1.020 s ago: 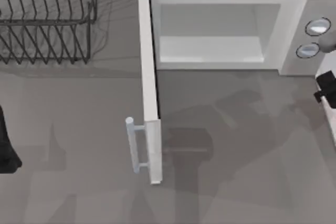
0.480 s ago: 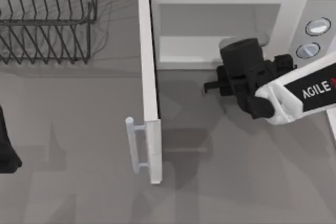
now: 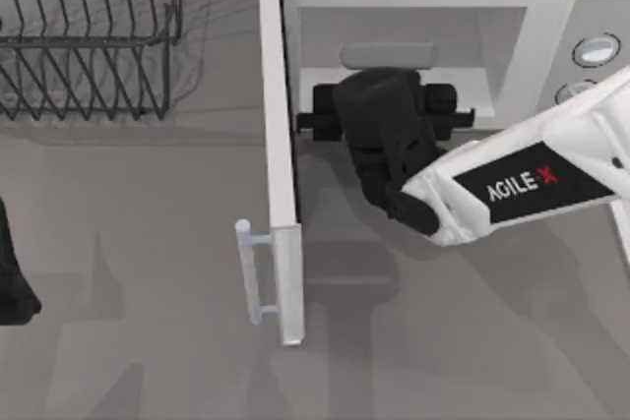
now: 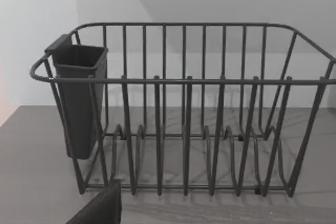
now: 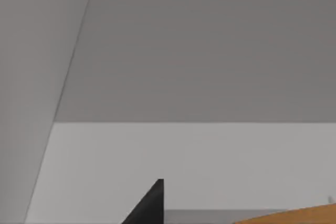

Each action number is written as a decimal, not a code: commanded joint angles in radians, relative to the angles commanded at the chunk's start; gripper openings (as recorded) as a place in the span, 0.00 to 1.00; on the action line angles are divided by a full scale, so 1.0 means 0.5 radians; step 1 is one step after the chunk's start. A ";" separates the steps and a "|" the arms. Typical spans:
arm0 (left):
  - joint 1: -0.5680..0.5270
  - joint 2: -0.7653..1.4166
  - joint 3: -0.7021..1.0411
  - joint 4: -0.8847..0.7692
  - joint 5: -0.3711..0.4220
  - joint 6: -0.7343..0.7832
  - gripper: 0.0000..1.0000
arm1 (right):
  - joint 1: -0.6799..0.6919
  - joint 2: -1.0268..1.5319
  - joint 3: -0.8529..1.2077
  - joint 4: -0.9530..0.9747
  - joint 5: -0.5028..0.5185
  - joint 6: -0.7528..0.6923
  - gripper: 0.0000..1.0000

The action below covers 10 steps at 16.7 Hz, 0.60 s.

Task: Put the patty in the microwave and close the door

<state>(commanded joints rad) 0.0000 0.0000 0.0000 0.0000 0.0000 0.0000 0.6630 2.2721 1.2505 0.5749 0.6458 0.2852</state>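
Note:
The white microwave (image 3: pixel 551 36) stands at the back of the table with its door (image 3: pixel 279 145) swung fully open toward the front, the bar handle (image 3: pixel 252 272) on its outer side. My right gripper (image 3: pixel 386 113) is at the mouth of the pale cavity (image 3: pixel 413 27), just right of the door. In the right wrist view, the orange-brown edge of the patty (image 5: pixel 294 216) shows close beside a black fingertip (image 5: pixel 153 205), with the cavity's floor and back wall (image 5: pixel 199 61) beyond. My left gripper (image 3: pixel 12 272) is parked at the table's left edge.
A black wire rack (image 3: pixel 89 36) stands at the back left; the left wrist view faces this rack (image 4: pixel 184 108) and the dark cup (image 4: pixel 79 98) hung on it. Two round knobs (image 3: pixel 595 49) sit on the microwave's right panel. Open grey tabletop (image 3: pixel 443 341) lies in front.
My right arm has swung in from the right edge, moving left and back, and its gripper has gone from in front of the microwave to the cavity's mouth. The door has not moved.

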 joint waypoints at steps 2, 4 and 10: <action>0.000 0.000 0.000 0.000 0.000 0.000 1.00 | -0.011 -0.007 -0.027 -0.007 0.000 0.001 0.00; 0.000 0.000 0.000 0.000 0.000 0.000 1.00 | -0.017 0.013 0.000 -0.018 -0.004 -0.002 0.00; 0.000 0.000 0.000 0.000 0.000 0.000 1.00 | -0.111 0.321 0.543 -0.201 -0.096 -0.055 0.00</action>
<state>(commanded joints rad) 0.0000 0.0000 0.0000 0.0000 0.0000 0.0000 0.6074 2.4329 1.5222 0.4744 0.5976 0.2577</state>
